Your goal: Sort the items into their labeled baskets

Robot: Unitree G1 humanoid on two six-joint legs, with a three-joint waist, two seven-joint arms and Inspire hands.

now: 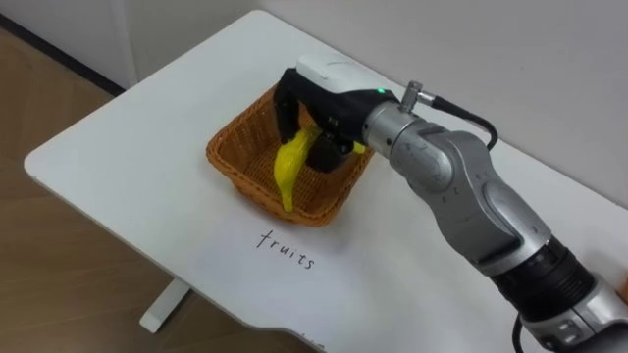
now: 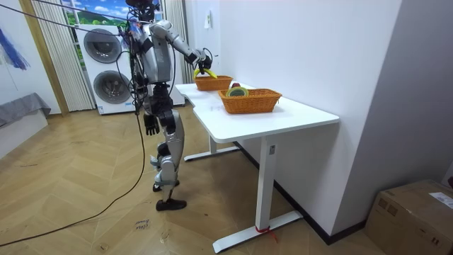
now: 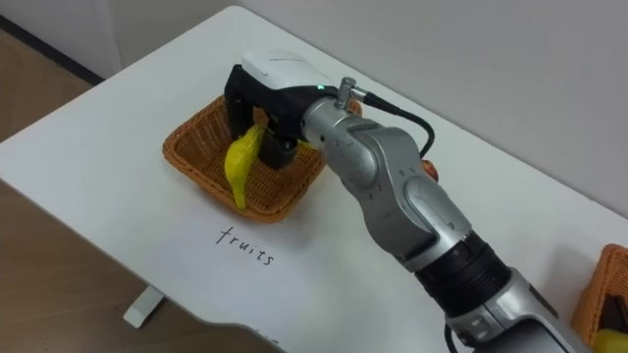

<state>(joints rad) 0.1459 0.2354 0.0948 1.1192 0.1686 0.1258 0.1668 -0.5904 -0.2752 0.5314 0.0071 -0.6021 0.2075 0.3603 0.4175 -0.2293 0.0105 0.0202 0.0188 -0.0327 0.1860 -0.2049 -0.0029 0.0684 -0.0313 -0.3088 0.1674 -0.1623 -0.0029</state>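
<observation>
A yellow banana hangs point-down over the inside of a woven basket on the white table. My right hand is shut on the banana's middle, just above the basket's far side. The same banana, basket and right hand appear in the right eye view. In the room view I stand at the table's far end with my right arm stretched out to that basket. My left hand hangs at my side, fingers relaxed.
A handwritten label is on the table in front of the basket. A second woven basket with a few items in it stands further along the table, and its edge lies at my lower right. A wall runs behind the table.
</observation>
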